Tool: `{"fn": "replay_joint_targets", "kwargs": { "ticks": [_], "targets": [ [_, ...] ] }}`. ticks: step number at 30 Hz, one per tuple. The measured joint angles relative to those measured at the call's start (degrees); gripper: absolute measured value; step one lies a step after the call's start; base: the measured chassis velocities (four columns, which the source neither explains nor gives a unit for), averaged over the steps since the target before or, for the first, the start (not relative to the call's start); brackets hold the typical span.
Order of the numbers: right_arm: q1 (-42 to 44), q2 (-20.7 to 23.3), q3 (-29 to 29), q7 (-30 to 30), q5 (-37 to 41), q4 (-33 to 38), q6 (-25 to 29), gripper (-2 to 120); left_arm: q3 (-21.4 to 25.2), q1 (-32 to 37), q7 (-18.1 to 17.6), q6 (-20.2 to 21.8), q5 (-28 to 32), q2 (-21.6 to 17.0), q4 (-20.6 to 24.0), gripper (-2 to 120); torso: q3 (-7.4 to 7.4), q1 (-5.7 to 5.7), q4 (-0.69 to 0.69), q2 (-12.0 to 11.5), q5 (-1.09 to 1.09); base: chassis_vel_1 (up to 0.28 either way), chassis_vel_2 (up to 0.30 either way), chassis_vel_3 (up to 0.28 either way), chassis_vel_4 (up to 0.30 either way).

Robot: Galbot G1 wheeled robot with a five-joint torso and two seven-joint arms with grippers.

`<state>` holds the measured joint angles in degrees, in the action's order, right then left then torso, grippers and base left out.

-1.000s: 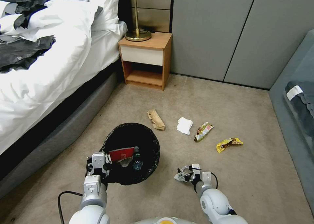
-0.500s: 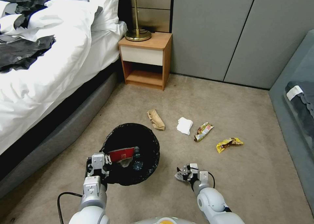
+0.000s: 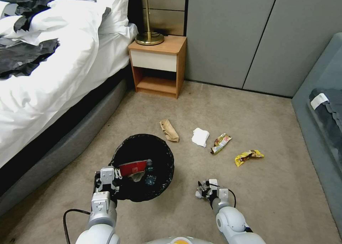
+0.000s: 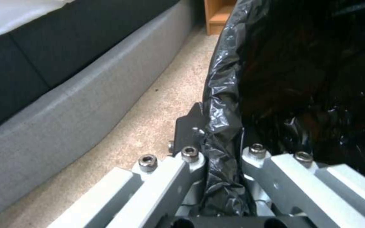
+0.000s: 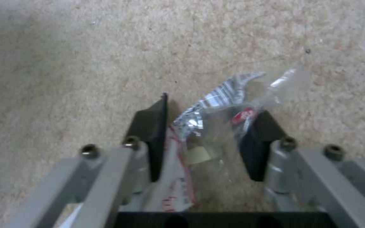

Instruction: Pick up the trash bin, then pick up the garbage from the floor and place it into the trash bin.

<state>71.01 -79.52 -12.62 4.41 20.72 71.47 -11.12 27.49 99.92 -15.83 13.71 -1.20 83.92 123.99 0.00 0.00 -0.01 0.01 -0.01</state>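
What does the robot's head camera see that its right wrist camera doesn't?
The head view alone takes in the trash bin, gripped at its rim by the left gripper, with a red carton and a bottle inside. It also takes in the brown paper scrap, white tissue and two snack wrappers on the carpet, plus the bed and nightstand.

The right wrist view alone shows, close up, a clear crinkly wrapper between the black pads.

Both show the right gripper and the carpet.
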Motion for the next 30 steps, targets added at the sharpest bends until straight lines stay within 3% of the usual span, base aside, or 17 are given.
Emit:
{"fn": "replay_joint_targets", "kwargs": {
  "ticks": [9,22,26,29,30],
  "targets": [
    [0.3,0.0,0.1,-0.1,-1.1,0.4,0.8,0,0.0,-0.3,0.0,0.0,0.2,-0.1,-0.2,2,0.01,0.00,0.03,0.0,0.06,0.000,0.000,0.000,0.000],
    [1.6,0.7,-0.3,0.4,-3.6,5.0,3.0,0,-0.1,0.1,-0.1,0.0,0.4,-0.1,-0.2,2,0.01,0.01,0.01,0.0,0.01,0.000,0.000,0.000,0.000],
    [3.0,1.4,-0.5,0.6,-6.0,10.5,5.1,0,-0.2,0.1,-0.1,0.1,0.6,-0.1,-0.2,2,0.01,0.01,0.00,0.0,0.01,0.000,0.000,0.000,0.000],
    [4.1,2.3,-0.9,-0.5,-11.1,22.0,13.0,0,-0.6,0.1,-0.2,0.2,0.8,-0.2,-0.3,2,0.01,0.01,0.02,0.0,0.01,0.000,0.000,0.000,0.000],
    [4.1,2.3,-0.9,-0.5,-11.1,22.0,13.0,0,-0.6,0.1,-0.2,0.2,0.8,-0.2,-0.3,2,0.01,0.01,0.02,0.0,0.01,0.000,0.000,0.000,0.000]
  ]
}}
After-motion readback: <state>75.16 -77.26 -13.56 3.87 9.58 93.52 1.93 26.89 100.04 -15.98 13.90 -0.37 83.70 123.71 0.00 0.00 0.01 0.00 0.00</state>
